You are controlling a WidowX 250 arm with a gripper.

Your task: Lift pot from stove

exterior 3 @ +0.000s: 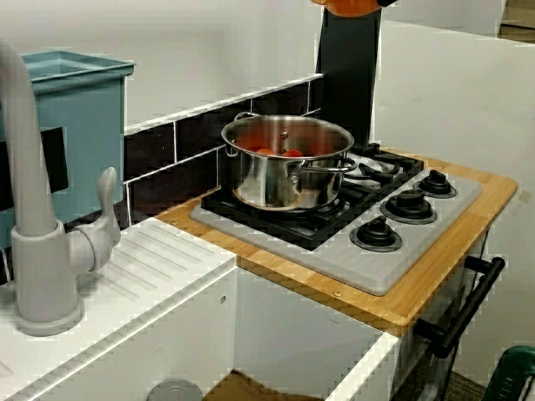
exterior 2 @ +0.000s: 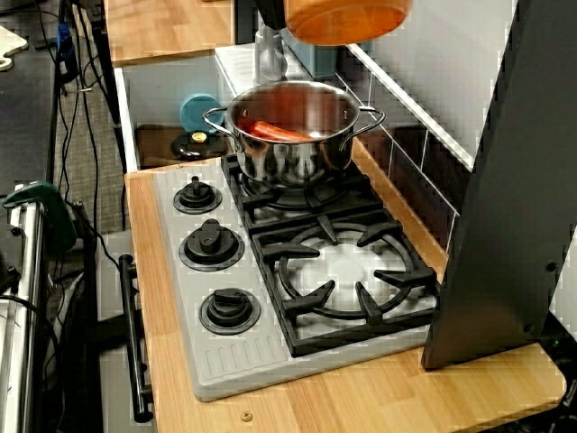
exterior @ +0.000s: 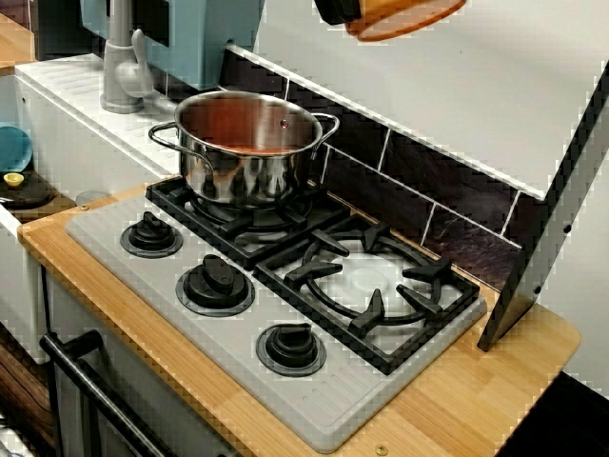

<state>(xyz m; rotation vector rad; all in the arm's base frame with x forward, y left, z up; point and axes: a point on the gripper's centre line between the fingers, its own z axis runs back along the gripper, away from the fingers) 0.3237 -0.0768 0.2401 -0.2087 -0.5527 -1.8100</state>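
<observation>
The orange pot (exterior: 404,21) hangs high above the stove (exterior: 314,400), cut off by the top edge of every view; only its underside and rim show (exterior 2: 347,23) (exterior 3: 349,7). A dark part of my gripper (exterior: 335,9) shows at the pot's left rim, shut on it, with the fingers mostly out of frame. The grey cooktop (exterior 2: 225,361) has two black grates and three black knobs. The right front burner (exterior: 376,286) is bare.
A shiny steel pot (exterior: 243,157) with loop handles stands on the back burner, holding an orange item (exterior 2: 275,132). A grey faucet (exterior 3: 33,251) and teal box (exterior 3: 75,125) stand by the sink. A dark tiled backsplash (exterior: 428,190) and black upright panel (exterior 2: 505,198) border the stove.
</observation>
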